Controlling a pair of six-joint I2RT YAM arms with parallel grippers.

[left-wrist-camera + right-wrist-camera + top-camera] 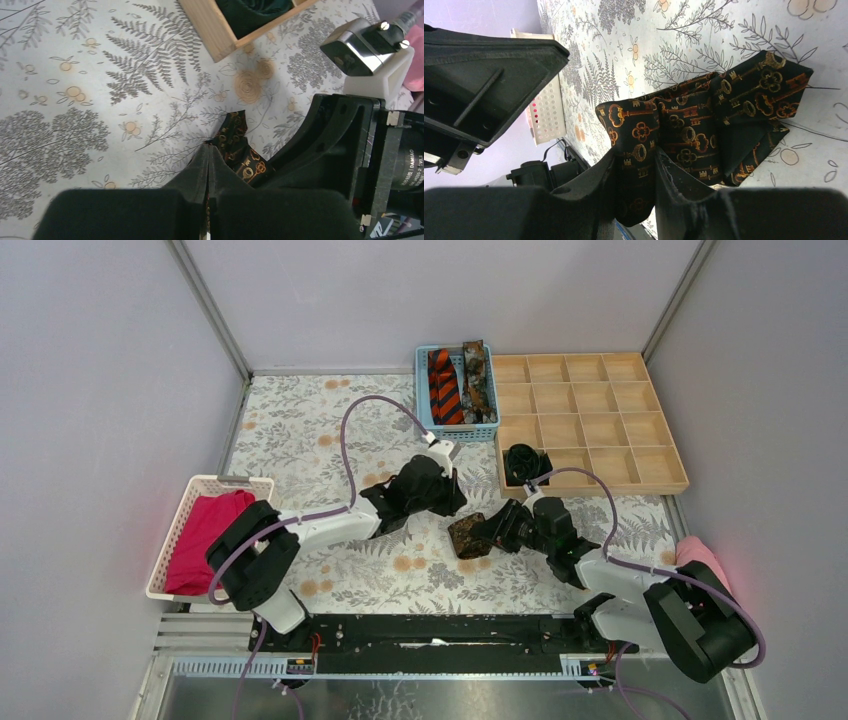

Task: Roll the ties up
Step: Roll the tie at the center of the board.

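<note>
Dark brown key-patterned tie (468, 536), loosely coiled, lies mid-surface (330, 440). Black tie (525, 462) sits coiled in the near-left compartment of the wooden tray (600, 486). Orange-and-black striped tie (444, 388) and brown mottled tie (477, 380) lie lengthwise in the far blue basket (458, 432)

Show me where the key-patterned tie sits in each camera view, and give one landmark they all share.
Top external: key-patterned tie at table centre, near the front-left corner of the wooden tray.
Left wrist: lower centre, at the tip of the closed left gripper.
Right wrist: centre of frame, pinched in the right gripper.
Shared landmark: the floral tablecloth under it.
</note>
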